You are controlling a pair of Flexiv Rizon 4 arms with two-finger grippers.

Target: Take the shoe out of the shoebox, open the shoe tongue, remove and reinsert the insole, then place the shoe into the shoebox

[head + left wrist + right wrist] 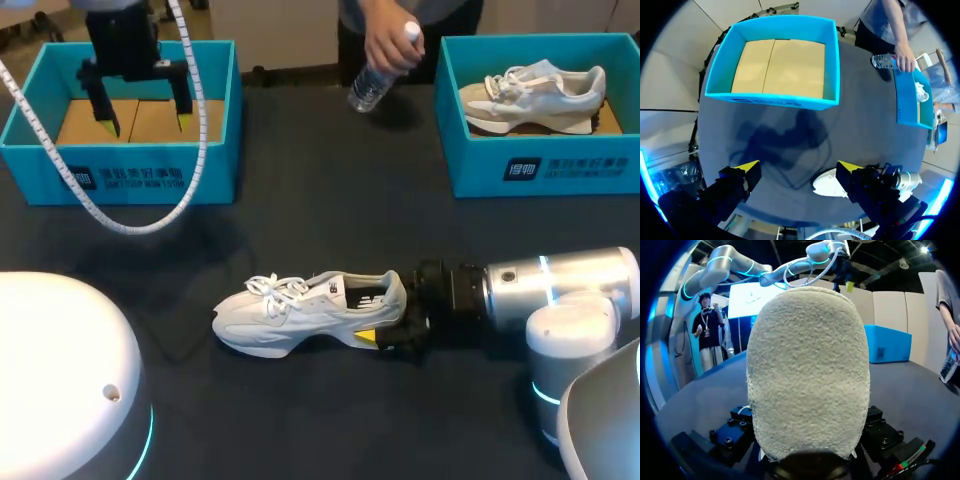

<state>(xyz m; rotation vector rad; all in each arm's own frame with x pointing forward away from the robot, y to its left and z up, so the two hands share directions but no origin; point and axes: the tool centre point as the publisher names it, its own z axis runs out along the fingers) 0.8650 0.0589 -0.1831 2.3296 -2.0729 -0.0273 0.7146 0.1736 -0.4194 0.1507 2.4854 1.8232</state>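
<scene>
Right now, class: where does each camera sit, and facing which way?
Head: above and behind, looking down at the table; left end effector and right end effector show.
Left wrist: looks down at the empty shoebox; own open end effector shows.
Right wrist: faces the white shoe its end effector grips.
Shared: head and left wrist both show that shoe.

White shoe point(300, 312) out on the dark counter point(320, 200), held at the heel.

The right gripper point(388, 318) clasps the shoe's heel, one yellow tip showing by the sole, toe pointing left. The left gripper point(146, 125) hangs over the table in front of the empty blue shoebox point(120, 172) with its fingers point(108, 124) spread. A second blue box point(530, 168) holds a beige shoe point(530, 92). At the far edge, a person's hand point(390, 42) grips a water bottle point(372, 88).
</scene>
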